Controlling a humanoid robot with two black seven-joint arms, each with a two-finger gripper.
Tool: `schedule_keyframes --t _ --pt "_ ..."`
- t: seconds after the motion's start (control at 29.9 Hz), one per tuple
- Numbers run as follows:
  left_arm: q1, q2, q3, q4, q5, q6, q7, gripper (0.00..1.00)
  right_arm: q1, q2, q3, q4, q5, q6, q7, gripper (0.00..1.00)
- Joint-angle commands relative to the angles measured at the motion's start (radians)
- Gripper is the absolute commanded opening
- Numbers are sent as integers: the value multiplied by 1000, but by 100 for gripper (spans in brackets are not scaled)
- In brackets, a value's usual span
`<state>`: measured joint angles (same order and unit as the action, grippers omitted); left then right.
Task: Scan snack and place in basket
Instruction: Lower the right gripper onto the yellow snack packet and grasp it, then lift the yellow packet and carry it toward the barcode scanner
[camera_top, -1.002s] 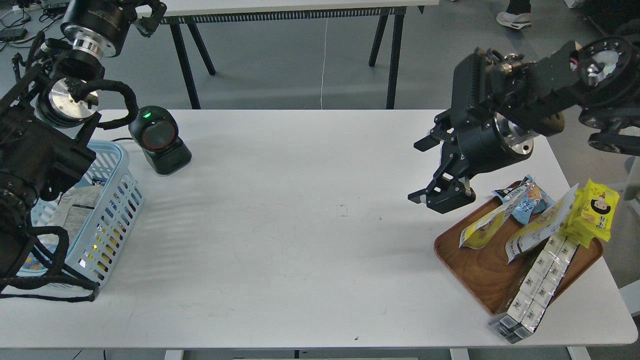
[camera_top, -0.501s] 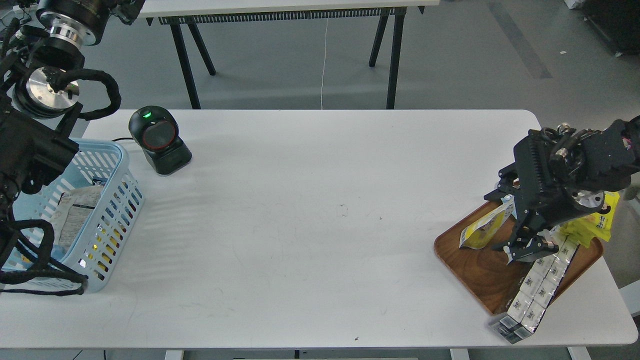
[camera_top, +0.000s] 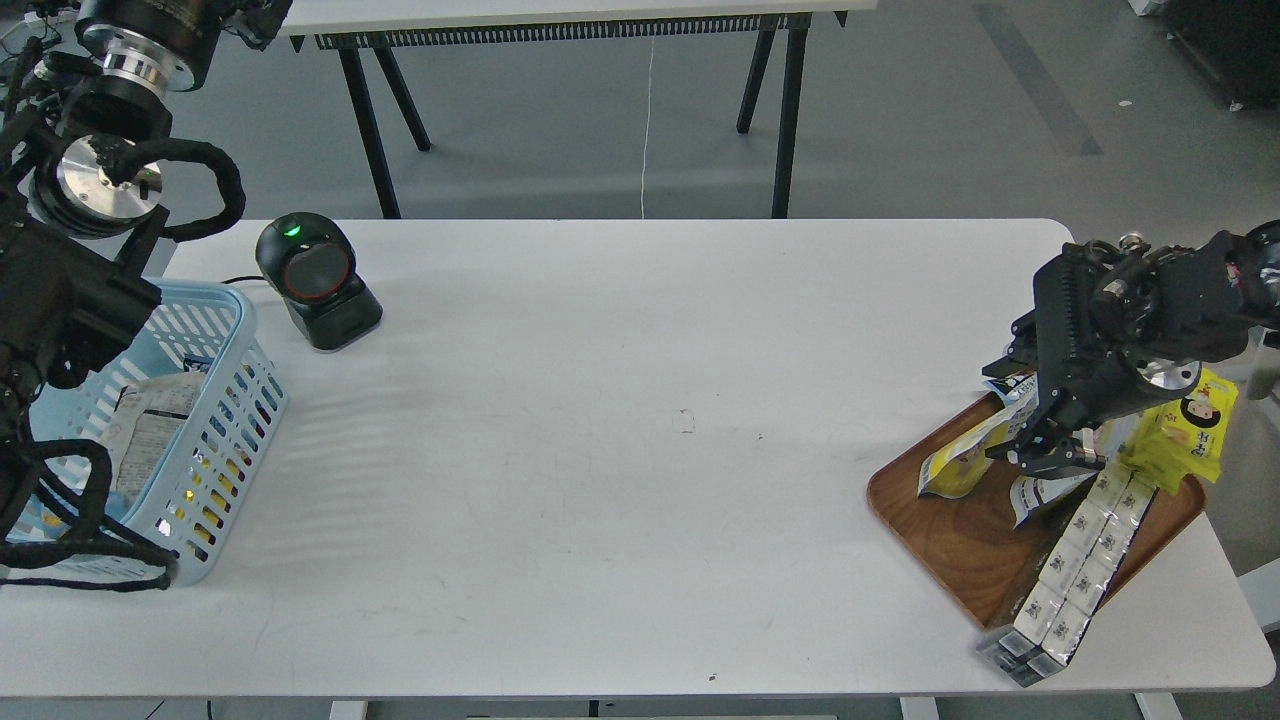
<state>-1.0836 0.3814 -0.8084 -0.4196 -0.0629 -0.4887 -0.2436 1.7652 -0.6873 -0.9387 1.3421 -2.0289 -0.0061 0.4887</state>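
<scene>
At the right of the frame, the right gripper (camera_top: 1048, 458) is lowered onto the wooden tray (camera_top: 960, 535), its fingers closed on the snack (camera_top: 1050, 490). The left gripper's fingers are hidden at upper left. The basket (camera_top: 215, 400) is seen at the table's (camera_top: 620, 450) left.

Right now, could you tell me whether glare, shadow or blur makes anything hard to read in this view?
Head view: sharp overall, evenly lit; soft striped shadows on the table beside the basket; the scanner shows a clear green light; the right tool is dark against the tray, so its fingers blend together over the snack; the left tool is partly out of frame.
</scene>
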Motion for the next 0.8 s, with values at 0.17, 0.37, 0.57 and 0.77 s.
schedule_keyframes --t 0.17,0.37,0.57,0.77 --pt "1 1 0 1 0 0 0 100 -21 -3 6 -8 -10 3 0 35" --pt "-2 2 0 2 0 0 1 100 -23 -5 8 -8 -8 3 0 2" --pt "-2 2 0 4 0 0 1 100 -12 -6 9 -3 -4 3 0 0" --pt "-4 4 0 2 0 0 3 100 22 -40 49 8 4 2 0 0"
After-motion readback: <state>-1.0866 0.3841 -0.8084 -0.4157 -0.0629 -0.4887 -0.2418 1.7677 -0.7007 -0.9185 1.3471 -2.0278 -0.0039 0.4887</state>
